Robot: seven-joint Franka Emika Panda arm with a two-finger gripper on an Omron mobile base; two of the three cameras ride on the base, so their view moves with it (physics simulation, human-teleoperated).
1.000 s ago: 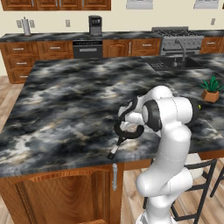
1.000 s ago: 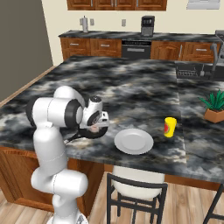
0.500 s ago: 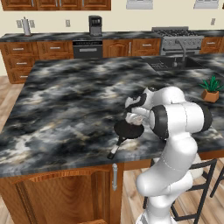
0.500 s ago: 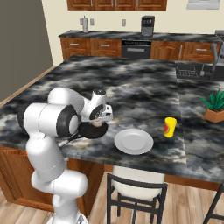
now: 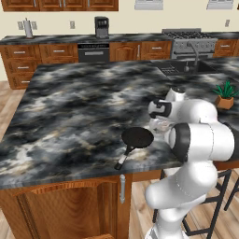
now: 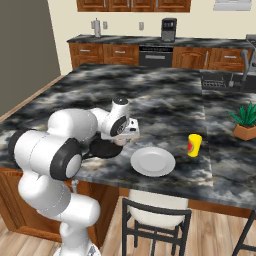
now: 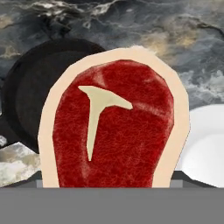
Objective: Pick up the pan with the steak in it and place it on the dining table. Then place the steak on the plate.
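The black pan (image 5: 137, 137) sits near the front edge of the dining table (image 5: 70, 107), with its long handle (image 5: 122, 159) pointing toward that edge. My gripper (image 5: 161, 123) hangs just right of the pan, shut on the steak (image 7: 113, 131), which is lifted clear of the pan. The steak's red centre and tan fat rim fill the hand view, with the pan (image 7: 30, 87) behind it on the left and the plate (image 7: 205, 148) on the right. From the right base view, my gripper (image 6: 125, 139) lies between the pan (image 6: 102, 148) and the light-grey plate (image 6: 153, 161).
A yellow cup (image 6: 194, 145) stands right of the plate. A potted plant (image 6: 245, 122) sits at the table's right end, and a sink (image 5: 182, 70) is set into the far right. A dark stool (image 6: 155, 215) stands at the table's front edge below the plate.
My hand has swung right, from over the pan to beside it toward the plate, carrying the steak. The pan has stayed put.
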